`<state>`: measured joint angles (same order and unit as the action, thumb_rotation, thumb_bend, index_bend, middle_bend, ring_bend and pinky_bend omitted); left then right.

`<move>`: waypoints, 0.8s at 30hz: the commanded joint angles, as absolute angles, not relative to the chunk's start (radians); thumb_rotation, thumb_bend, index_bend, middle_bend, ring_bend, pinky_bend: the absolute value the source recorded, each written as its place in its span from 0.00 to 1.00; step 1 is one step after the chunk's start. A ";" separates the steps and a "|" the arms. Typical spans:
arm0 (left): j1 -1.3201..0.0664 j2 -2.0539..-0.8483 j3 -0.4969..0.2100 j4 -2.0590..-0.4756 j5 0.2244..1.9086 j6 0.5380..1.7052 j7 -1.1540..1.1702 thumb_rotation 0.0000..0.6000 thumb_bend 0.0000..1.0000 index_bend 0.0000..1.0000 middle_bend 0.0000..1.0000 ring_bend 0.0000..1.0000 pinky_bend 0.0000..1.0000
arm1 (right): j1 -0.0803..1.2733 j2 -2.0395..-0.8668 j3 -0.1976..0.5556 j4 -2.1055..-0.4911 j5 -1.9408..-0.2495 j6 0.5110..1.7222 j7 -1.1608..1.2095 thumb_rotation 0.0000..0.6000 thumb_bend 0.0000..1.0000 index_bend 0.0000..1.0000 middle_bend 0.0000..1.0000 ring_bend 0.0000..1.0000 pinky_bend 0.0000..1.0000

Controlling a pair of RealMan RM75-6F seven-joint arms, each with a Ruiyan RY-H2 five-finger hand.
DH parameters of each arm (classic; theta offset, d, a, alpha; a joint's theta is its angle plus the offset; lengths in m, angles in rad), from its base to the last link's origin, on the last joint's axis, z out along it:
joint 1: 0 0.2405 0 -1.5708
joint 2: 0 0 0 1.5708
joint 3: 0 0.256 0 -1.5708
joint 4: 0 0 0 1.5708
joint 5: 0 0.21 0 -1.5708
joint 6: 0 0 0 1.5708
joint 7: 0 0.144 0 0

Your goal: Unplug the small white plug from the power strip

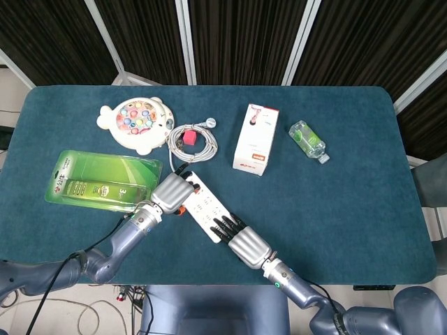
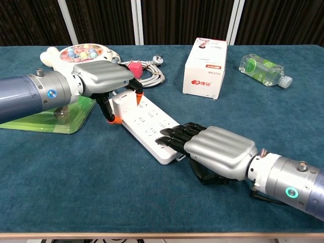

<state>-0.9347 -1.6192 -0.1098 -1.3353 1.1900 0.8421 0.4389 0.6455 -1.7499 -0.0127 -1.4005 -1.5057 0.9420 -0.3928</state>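
Pressing flat on the near end of the power strip (image 2: 147, 126), the right hand (image 2: 215, 150) steadies it with fingers extended, holding nothing. At the far end the left hand (image 2: 104, 80) pinches the small white plug (image 2: 120, 105), seemingly not yet pulled out. The extraction itself appears to remain.

White power strip (image 2: 147, 124); silver left hand (image 2: 104, 78) tipped orange; silver right hand (image 2: 215, 149) fingered black. Teal table (image 1: 349, 181). Green packet (image 1: 105, 178), clear green-labelled bottle (image 1: 307, 139), white-red box (image 1: 255, 138).
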 commanded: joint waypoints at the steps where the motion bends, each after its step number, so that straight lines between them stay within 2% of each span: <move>1: -0.934 -1.616 -0.111 -1.341 1.195 0.845 0.437 1.00 0.38 0.61 0.64 0.19 0.08 | 0.646 -1.752 -0.014 -1.400 -1.507 0.942 -0.394 1.00 1.00 0.00 0.00 0.00 0.05; 24: -0.941 -1.624 -0.155 -1.422 1.122 0.863 0.466 1.00 0.38 0.61 0.65 0.20 0.08 | 0.641 -1.752 -0.027 -1.403 -1.514 0.945 -0.399 1.00 1.00 0.00 0.00 0.00 0.05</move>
<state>-0.9393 -1.6267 -0.1540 -1.4168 1.1250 0.8597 0.4582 0.6408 -1.7525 -0.0266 -1.4030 -1.5137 0.9452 -0.3987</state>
